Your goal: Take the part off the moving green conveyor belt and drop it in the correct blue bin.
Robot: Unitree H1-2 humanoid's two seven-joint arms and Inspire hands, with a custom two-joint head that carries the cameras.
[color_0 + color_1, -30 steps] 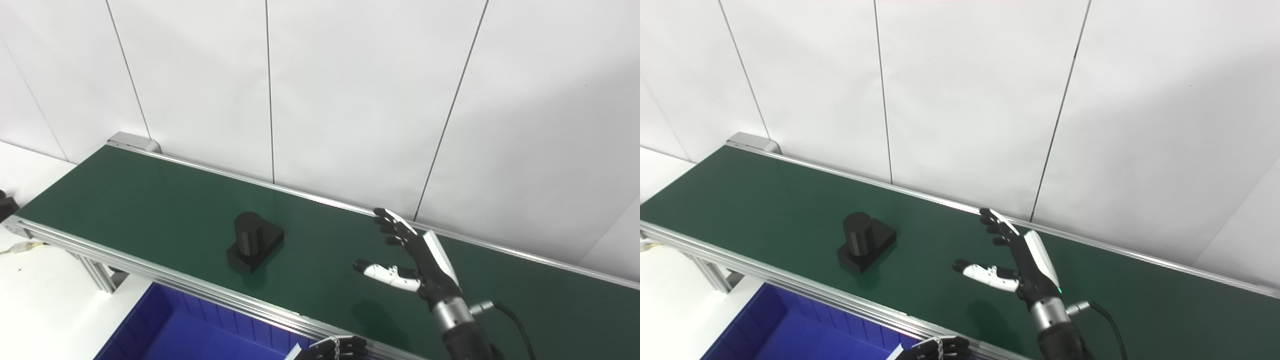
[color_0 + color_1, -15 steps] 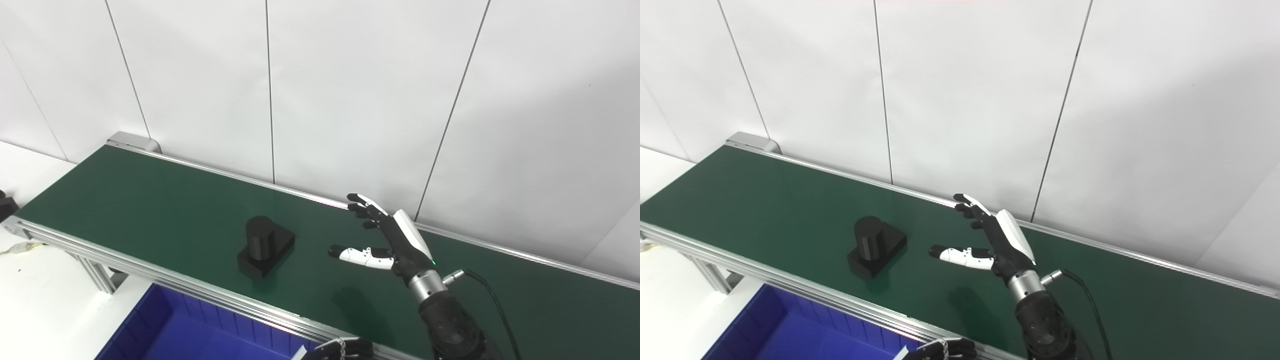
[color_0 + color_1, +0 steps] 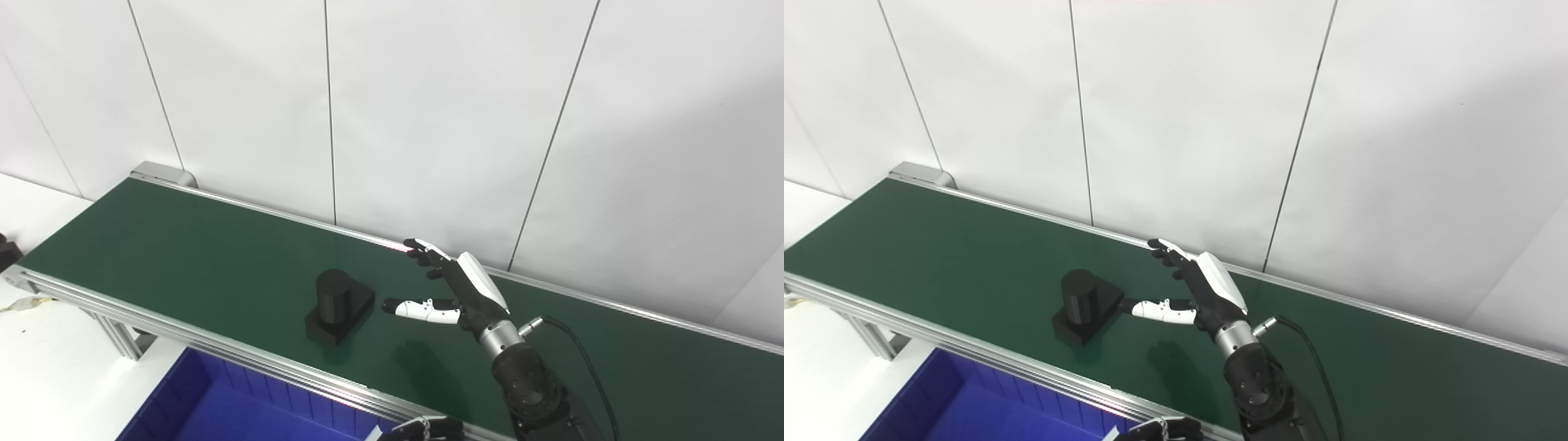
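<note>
Over the green conveyor belt (image 3: 184,245), right of centre, the right hand (image 3: 465,294) hangs with its fingers (image 3: 429,257) stretched out and apart toward the far rail and the black-tipped thumb (image 3: 422,309) sticking out sideways to the left, nothing in its grasp. One black cable (image 3: 582,355) loops off its silver wrist. Just left of the thumb tip sits the part (image 3: 338,306), one only: a black block base with a short upright black cylinder on top, resting on the belt close to the near rail. Thumb tip and part are near each other; in the right eye view the tip seems to meet the block's edge, in the left eye view a sliver of belt shows between them, so contact can't be told. One belt, dark green, running diagonally from upper left to lower right, with two silver rails (image 3: 245,352), near and far. Below the near rail, lower left, one blue bin (image 3: 202,392) with ribbed inner walls; only part of it is in frame. Left hand (image 3: 422,430) barely pokes in at the bottom edge by the near rail, dark fingers looking curled, too little visible to tell its state. White panelled wall (image 3: 429,122) behind the belt, white table surface (image 3: 49,367) at the far left.
</note>
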